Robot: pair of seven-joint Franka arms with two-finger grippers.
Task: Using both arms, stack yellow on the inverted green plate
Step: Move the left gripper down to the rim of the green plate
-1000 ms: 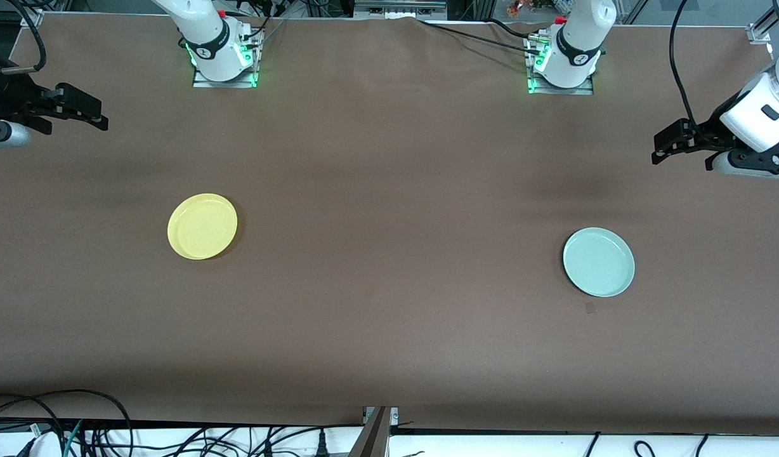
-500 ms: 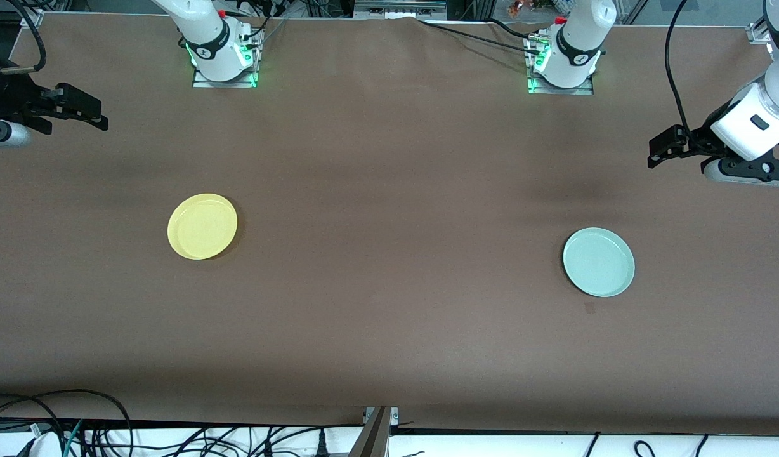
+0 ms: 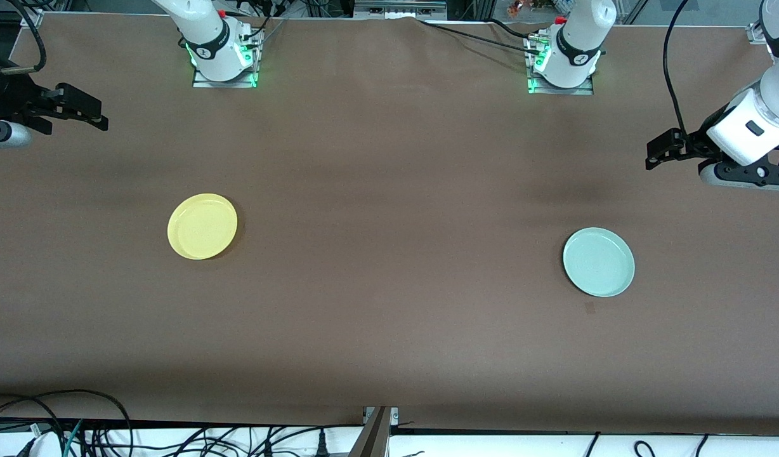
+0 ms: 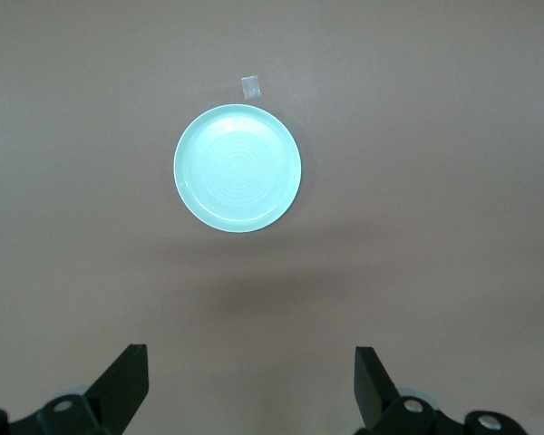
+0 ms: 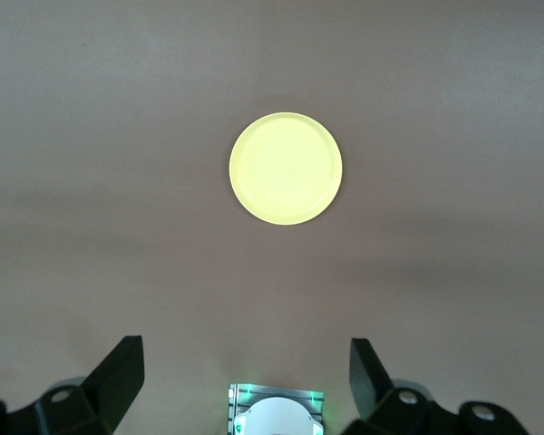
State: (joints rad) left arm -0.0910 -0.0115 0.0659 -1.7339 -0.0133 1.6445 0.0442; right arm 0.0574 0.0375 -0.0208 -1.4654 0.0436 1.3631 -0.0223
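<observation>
Yellow plate (image 3: 202,226) and rim-up green plate (image 3: 599,262) lie well apart, each under its own spread, empty pincer, right and left, so neither is flipped or stacked yet.

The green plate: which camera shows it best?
The left wrist view: the green plate sits large and unobstructed, its inner rings visible. The front view shows it smaller, toward the left arm's end of the table. The right wrist view misses it.

Left gripper (image 3: 657,152) hangs in the air at the left arm's end of the table, jaws spread wide, nothing between them, wrist angled downward. Right gripper (image 3: 91,111) hovers high at the right arm's end, fingers (image 5: 118,372) wide apart too, empty.
</observation>
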